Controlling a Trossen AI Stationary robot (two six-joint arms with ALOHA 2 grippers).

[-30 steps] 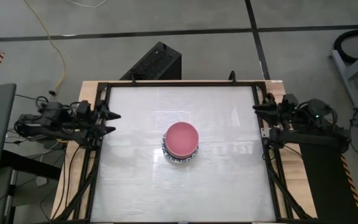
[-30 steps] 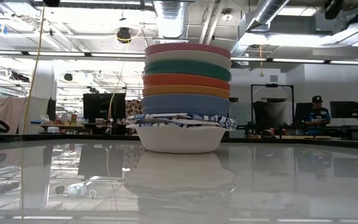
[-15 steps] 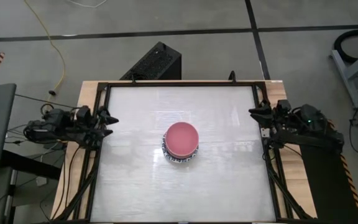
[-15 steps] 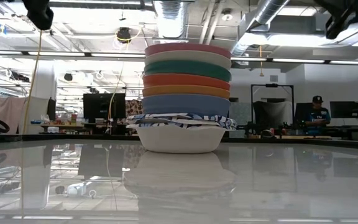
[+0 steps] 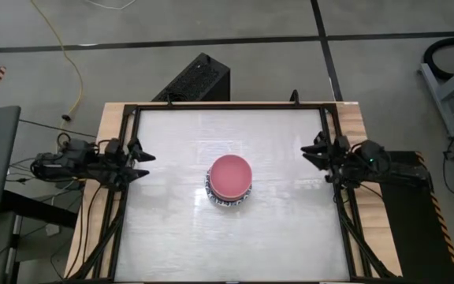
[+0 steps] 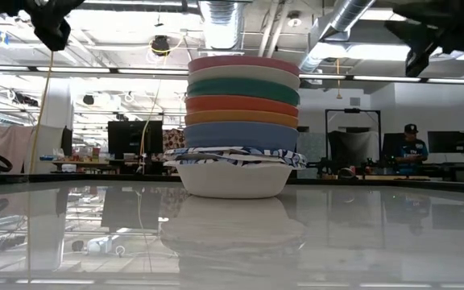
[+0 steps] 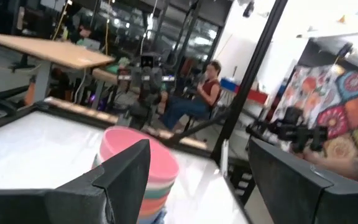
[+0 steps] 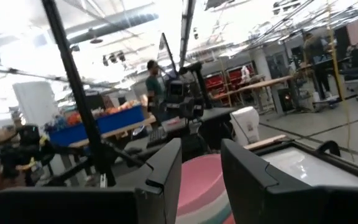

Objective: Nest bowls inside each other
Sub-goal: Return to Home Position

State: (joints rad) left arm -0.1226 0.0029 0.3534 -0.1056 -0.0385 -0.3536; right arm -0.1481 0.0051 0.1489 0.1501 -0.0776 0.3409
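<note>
Bowl stack (image 5: 229,180), pink top: midway betw. grippers, well apart. L gripper (image 5: 139,158) wide, empty; R gripper (image 5: 310,150) narrower, empty. Risk: arm swing inward topples stack.

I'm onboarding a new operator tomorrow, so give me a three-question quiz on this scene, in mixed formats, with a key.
1. True or false: the left gripper holds a bowl.
2. Which bowl tops the stack? A) blue B) pink C) orange
3. Fill in: the lowest bowl is white with a ____ patterned rim.
Key: 1 false, it is open and holds nothing; 2 B, the pink bowl; 3 blue.
</note>
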